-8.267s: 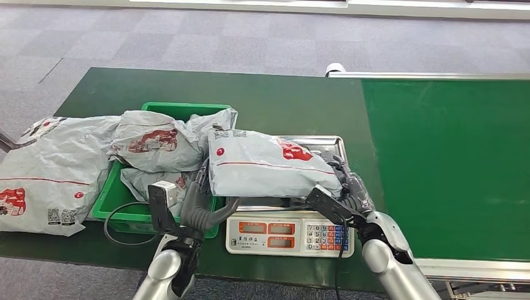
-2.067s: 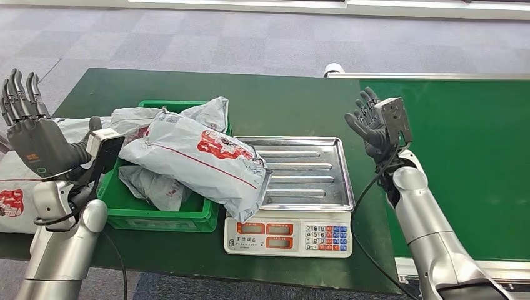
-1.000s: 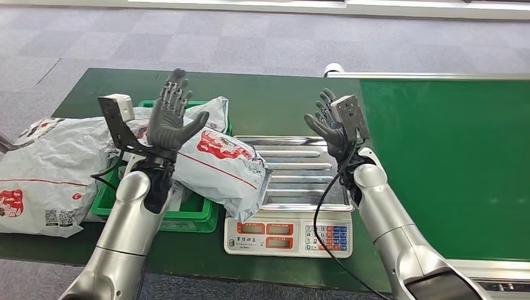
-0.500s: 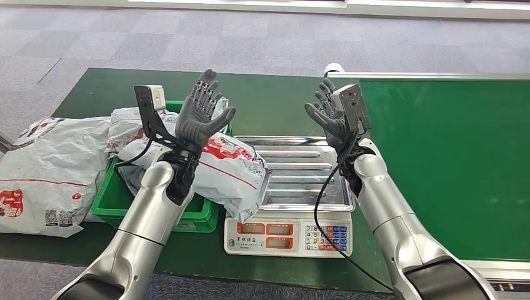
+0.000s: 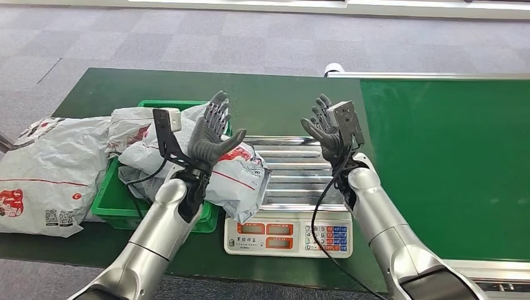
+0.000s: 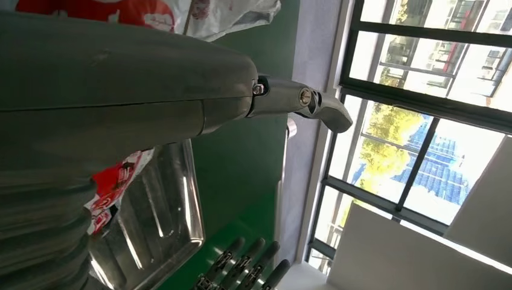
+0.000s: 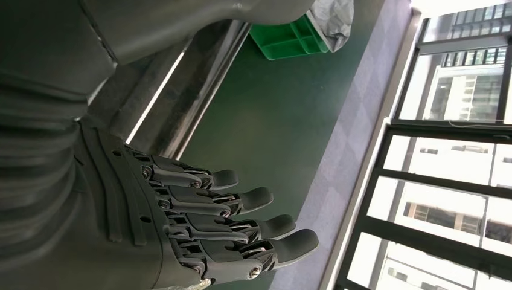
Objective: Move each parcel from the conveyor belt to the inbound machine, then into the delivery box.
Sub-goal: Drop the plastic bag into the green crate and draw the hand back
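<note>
A grey parcel with red print [image 5: 240, 177] lies tilted across the green delivery box [image 5: 116, 204] and over the left edge of the scale's steel tray [image 5: 306, 170]. My left hand [image 5: 210, 133] is raised above this parcel, fingers spread, holding nothing. My right hand [image 5: 322, 129] is raised over the tray's far side, open and empty too; its spread fingers [image 7: 241, 226] appear in the right wrist view. In the left wrist view the parcel's red print [image 6: 115, 184] overlaps the tray [image 6: 166, 208] below my thumb [image 6: 302, 103]. The conveyor belt [image 5: 447, 162] on the right carries no parcel.
Another grey parcel [image 5: 132, 127] sits in the box's far left part. A large grey parcel [image 5: 44, 169] lies on the table left of the box. The scale's display and keypad [image 5: 287, 235] face the near table edge. A black cable hangs from my right wrist.
The parcel went from the scale tray to lying across the box. Both hands let go and rose; over the last second my left hand moved right and lower over the parcel.
</note>
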